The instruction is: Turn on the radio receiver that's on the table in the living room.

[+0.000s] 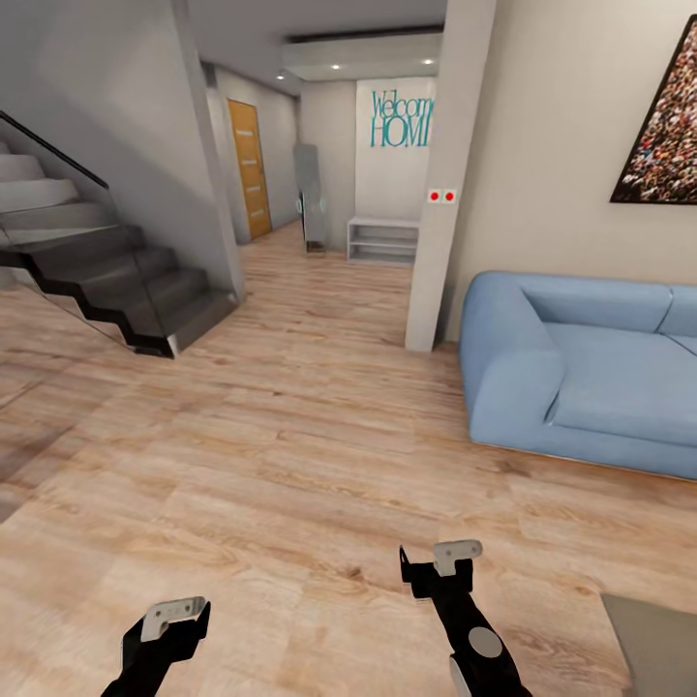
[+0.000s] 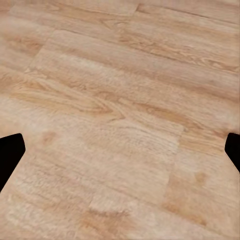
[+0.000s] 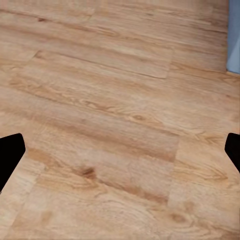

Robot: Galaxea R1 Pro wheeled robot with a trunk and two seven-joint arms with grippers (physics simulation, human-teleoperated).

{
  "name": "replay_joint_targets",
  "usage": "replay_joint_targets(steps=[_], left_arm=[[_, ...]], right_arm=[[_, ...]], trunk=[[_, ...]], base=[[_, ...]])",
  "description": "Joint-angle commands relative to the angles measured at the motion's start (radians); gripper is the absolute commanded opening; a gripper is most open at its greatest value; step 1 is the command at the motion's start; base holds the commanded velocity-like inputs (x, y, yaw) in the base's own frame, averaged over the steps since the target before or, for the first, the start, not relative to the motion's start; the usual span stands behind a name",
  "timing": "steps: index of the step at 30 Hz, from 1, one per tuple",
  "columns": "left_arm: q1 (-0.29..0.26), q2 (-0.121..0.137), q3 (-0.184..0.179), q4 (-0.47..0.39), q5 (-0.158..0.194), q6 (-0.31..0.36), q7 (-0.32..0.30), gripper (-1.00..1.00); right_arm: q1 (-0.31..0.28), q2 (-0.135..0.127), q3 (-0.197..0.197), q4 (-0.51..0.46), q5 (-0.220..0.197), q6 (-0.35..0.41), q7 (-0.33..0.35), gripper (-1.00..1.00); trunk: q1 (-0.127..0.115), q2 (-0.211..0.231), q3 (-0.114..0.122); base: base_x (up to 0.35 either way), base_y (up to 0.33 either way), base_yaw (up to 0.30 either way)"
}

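Head view, living room: light wood plank floor (image 1: 290,436); blue sofa (image 1: 581,373) at right; dark staircase (image 1: 106,281) at left; hallway beyond with "Welcome HOME" lettering (image 1: 400,121). Grey rug (image 1: 658,644) corner at lower right, beside the right gripper (image 1: 440,561). Left gripper (image 1: 166,620) low at left. Both grippers' fingers spread, holding nothing, over bare floor.

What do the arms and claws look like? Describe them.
Both arms are glossy black with angular, faceted links. The right arm carries a round grey disc on its wrist. Each ends in a black claw with light grey, flat rectangular finger pads: left claw, right claw. No cables or writing are visible. In the wrist views the fingertips appear as plain black shapes.
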Motion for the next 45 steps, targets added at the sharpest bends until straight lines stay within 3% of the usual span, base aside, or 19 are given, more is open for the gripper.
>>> replay_joint_targets(steps=[1,45], left_arm=[[0.000,0.000,0.000,0.000,0.000,0.000,0.000,1.00],[0.000,0.000,-0.001,-0.003,0.000,0.000,0.000,1.00]], right_arm=[[0.000,0.000,0.000,0.000,0.000,0.000,0.000,1.00],[0.000,0.000,0.000,0.000,0.000,-0.002,0.000,1.00]], trunk=[[0.000,0.000,0.000],[0.000,0.000,0.000]], base=[[0.330,0.000,0.000],[0.316,0.000,0.000]])
